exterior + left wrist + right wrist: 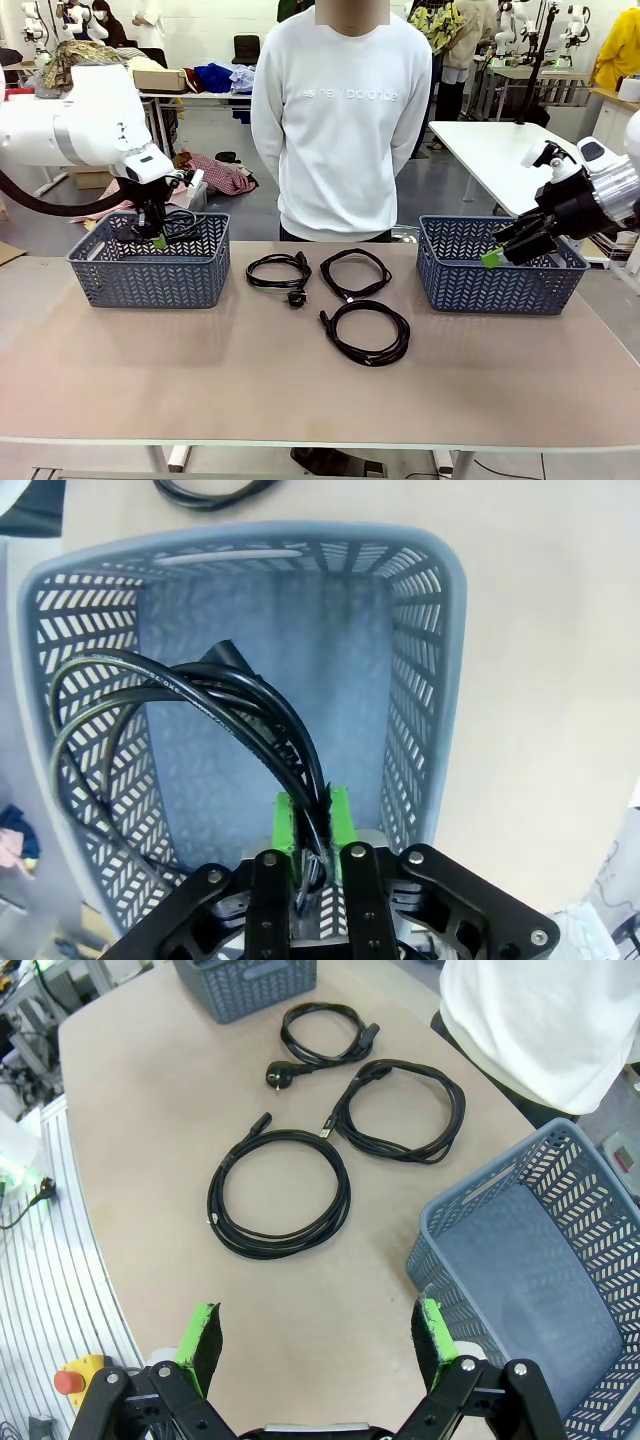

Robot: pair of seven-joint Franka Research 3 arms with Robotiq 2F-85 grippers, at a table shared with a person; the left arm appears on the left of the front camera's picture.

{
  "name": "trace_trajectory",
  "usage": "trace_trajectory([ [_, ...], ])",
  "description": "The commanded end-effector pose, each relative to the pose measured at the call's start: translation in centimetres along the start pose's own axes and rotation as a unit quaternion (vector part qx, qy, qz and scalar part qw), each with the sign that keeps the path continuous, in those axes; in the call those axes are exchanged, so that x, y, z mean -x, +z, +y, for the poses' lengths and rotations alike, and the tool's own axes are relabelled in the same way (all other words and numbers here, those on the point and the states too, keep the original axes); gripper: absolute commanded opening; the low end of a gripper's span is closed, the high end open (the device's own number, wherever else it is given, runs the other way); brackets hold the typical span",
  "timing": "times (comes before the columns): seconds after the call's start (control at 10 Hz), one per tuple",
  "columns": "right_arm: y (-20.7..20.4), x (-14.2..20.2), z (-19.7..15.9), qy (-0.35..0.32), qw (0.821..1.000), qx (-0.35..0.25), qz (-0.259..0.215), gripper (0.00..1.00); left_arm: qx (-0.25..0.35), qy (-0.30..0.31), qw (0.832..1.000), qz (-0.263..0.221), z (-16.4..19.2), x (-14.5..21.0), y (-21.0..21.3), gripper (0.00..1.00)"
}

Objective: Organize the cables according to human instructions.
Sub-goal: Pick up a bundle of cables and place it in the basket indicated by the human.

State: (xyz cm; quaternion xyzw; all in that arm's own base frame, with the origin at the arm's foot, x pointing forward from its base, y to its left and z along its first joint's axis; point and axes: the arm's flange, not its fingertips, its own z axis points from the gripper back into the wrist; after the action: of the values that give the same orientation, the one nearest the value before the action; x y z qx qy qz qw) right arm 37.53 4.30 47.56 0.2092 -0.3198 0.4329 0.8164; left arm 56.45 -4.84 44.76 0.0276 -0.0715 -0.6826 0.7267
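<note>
Three black coiled cables lie on the table between the baskets: one with a round plug [276, 271], one behind the middle [355, 272], and a larger one nearer me [368, 333]. The right wrist view shows them as well, the large coil [280, 1192] closest. Another cable [200, 695] hangs in loops inside the left basket [450, 630], pinched between the green pads of my left gripper [312, 820]. In the front view that left gripper [160, 240] reaches down into the left basket [150, 275]. My right gripper [492, 258] hovers open at the middle of the right basket's near rim, holding nothing.
The right blue-grey basket [500, 285] has nothing inside it [530, 1290]. A person in a white sweatshirt [340, 120] stands at the table's far edge behind the cables. The tabletop in front of the coils is bare.
</note>
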Motion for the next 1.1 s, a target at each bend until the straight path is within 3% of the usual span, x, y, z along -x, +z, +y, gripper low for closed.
trace_trajectory([
  [0.0,-0.2,0.0,-0.4,0.01,1.0,-0.006,-0.015,1.0,-0.003,-0.009,1.0,-0.012,0.7,0.2,0.4,0.35],
  [0.1,-0.2,0.0,-0.4,0.01,1.0,-0.006,-0.015,1.0,-0.001,-0.007,1.0,-0.015,0.7,0.2,0.5,0.4],
  [0.4,-0.2,0.0,-0.4,0.01,1.0,-0.006,-0.015,1.0,0.008,-0.002,1.0,-0.013,0.7,0.2,1.6,0.73],
  [0.5,-0.2,0.0,-0.4,0.01,1.0,-0.006,-0.015,1.0,0.015,-0.003,1.0,-0.013,0.9,0.0,1.9,0.79],
  [0.6,-0.2,0.0,-0.4,0.01,1.0,-0.006,-0.015,1.0,0.02,-0.002,1.0,-0.013,1.0,-0.1,2.2,0.93],
  [0.7,-0.2,0.0,-0.4,0.01,1.0,-0.006,-0.015,1.0,0.024,0.0,1.0,-0.016,1.0,-0.1,2.3,0.98],
  [1.0,-0.2,0.0,-0.4,0.01,1.0,-0.006,-0.015,1.0,0.028,0.009,0.999,-0.031,0.9,0.0,2.7,1.0],
])
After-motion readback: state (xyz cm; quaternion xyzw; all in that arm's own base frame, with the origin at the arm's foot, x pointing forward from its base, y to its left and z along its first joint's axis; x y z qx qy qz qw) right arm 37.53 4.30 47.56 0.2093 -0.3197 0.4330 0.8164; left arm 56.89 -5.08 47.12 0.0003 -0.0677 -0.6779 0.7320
